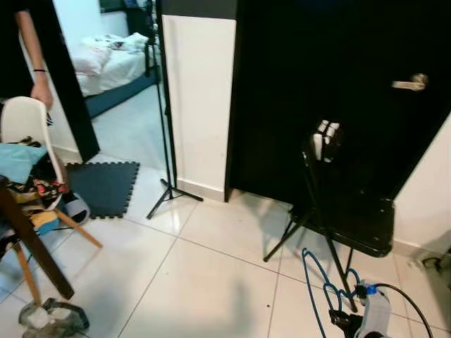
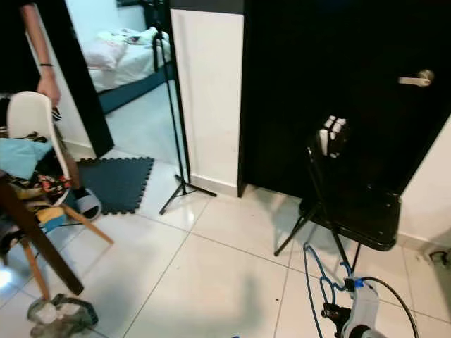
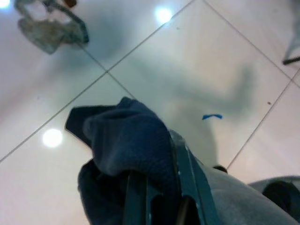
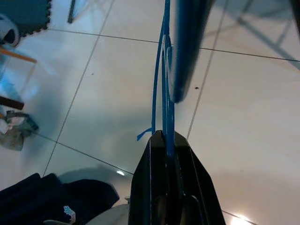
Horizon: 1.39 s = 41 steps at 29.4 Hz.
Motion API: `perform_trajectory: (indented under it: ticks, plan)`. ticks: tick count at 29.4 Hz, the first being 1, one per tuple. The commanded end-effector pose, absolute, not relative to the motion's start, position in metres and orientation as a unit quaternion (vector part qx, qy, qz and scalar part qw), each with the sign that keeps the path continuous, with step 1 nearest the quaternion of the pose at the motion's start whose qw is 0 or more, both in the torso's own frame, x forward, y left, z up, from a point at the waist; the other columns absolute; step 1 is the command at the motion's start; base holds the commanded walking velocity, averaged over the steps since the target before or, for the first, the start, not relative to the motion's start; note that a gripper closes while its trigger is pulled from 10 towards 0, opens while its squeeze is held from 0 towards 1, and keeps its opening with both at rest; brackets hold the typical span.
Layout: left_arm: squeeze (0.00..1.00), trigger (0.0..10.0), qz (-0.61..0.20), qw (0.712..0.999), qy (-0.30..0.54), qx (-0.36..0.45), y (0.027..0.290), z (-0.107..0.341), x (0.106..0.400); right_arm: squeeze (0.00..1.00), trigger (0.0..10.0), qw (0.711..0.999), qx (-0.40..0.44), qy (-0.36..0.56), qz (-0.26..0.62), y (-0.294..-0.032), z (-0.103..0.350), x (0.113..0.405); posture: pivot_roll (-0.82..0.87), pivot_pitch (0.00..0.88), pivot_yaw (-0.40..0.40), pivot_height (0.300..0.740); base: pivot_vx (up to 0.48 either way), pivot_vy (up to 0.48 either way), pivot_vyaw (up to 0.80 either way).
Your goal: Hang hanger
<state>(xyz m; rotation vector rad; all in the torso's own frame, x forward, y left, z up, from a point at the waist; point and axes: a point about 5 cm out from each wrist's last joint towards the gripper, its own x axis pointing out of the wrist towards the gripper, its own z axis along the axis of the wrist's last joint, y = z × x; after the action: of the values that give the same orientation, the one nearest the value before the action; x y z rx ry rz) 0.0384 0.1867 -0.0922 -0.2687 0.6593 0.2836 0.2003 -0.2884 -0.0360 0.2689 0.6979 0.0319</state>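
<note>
**Hanger in right gripper, low at near right**

Right gripper (image 4: 165, 140) has its fingers clamped on the blue hanger (image 1: 316, 282), held just above the white tile floor (image 1: 211, 282) near a black folding chair (image 1: 317, 211) by the dark door (image 1: 338, 70). Left gripper (image 3: 159, 197) fingers pinch dark blue cloth (image 3: 126, 140). A person's hand (image 1: 41, 91) rests by a white chair (image 1: 25, 120), far left.
</note>
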Motion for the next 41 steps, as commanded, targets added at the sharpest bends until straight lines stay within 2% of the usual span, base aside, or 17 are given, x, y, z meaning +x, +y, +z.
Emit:
perform_trajectory:
  ticks: [1,7,18,21,28,32,41]
  plan:
    - [0.0,10.0,0.111,0.906,0.376,-0.158,0.161,-0.101,0.023,0.0,10.0,0.928,0.134,0.346,0.012,-0.286,-0.037,0.202,-0.03,0.0,-0.041,0.74,0.0,0.0,0.0]
    - [0.0,10.0,0.109,0.912,0.365,-0.155,0.166,-0.101,0.043,0.0,10.0,0.925,0.134,0.354,-0.004,-0.298,-0.036,0.194,-0.03,0.0,-0.055,0.74,0.0,0.0,0.0]
    - [0.0,10.0,0.121,0.915,0.352,-0.157,0.161,-0.1,0.058,0.0,10.0,0.927,0.139,0.346,-0.032,-0.31,-0.032,0.194,-0.03,0.0,-0.067,0.74,0.0,0.0,-0.65]
    - [0.0,10.0,0.117,0.915,0.352,-0.158,0.161,-0.1,0.061,0.0,10.0,0.928,0.137,0.345,-0.032,-0.303,-0.033,0.199,-0.03,0.0,-0.068,0.74,0.0,0.0,0.0]
    - [0.0,10.0,0.115,0.912,0.362,-0.154,0.162,-0.101,0.061,0.0,10.0,0.925,0.147,0.349,-0.016,-0.281,-0.039,0.207,-0.03,0.0,-0.059,0.74,-0.144,0.0,-0.8]
    - [0.0,10.0,0.119,0.913,0.358,-0.155,0.167,-0.101,0.058,0.0,10.0,0.93,0.16,0.331,0.01,-0.257,-0.038,0.223,-0.03,0.0,-0.045,0.74,-0.24,0.0,-0.8]
    - [0.0,10.0,0.117,0.915,0.354,-0.154,0.169,-0.1,0.053,0.0,10.0,0.937,0.166,0.307,0.036,-0.256,-0.03,0.231,-0.03,0.0,-0.049,0.74,0.0,0.0,-0.8]
